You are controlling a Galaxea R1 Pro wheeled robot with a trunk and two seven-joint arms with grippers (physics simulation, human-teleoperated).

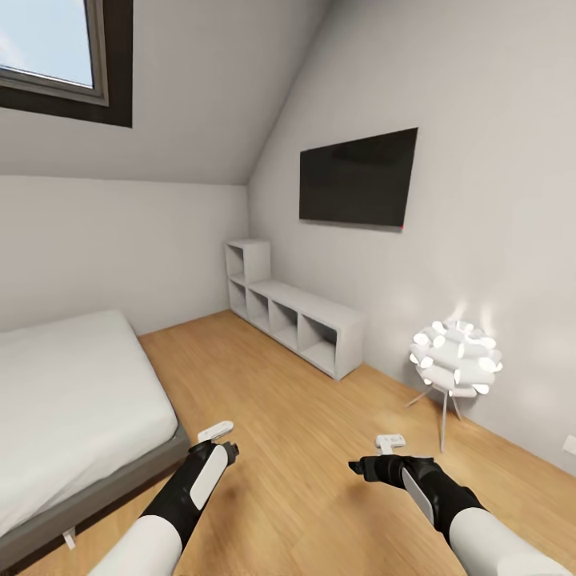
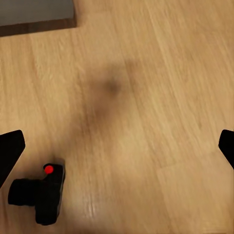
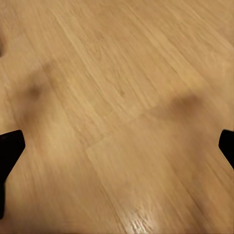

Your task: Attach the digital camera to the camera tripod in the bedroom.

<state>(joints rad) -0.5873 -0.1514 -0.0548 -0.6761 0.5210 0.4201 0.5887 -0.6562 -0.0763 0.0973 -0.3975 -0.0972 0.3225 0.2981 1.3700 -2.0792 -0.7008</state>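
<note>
The digital camera [image 2: 39,195], small and black with a red mark on top, lies on the wooden plank floor [image 2: 146,97] in the left wrist view. It is below my left gripper [image 2: 117,151], close to one fingertip [image 2: 9,151] and apart from it. That gripper is open and holds nothing. In the head view my left gripper [image 1: 225,449] hangs over the floor beside the bed. My right gripper [image 1: 360,466] is open above bare floor [image 3: 122,97], with dark fingertips [image 3: 9,148] wide apart. The camera tripod is out of view.
A grey-white bed [image 1: 64,400] fills the left; its frame edge [image 2: 36,12] lies near the camera. A low white cubby shelf [image 1: 296,316] and a black wall screen [image 1: 358,178] stand on the right wall. A glowing white-globed floor lamp [image 1: 454,360] stands beyond my right arm.
</note>
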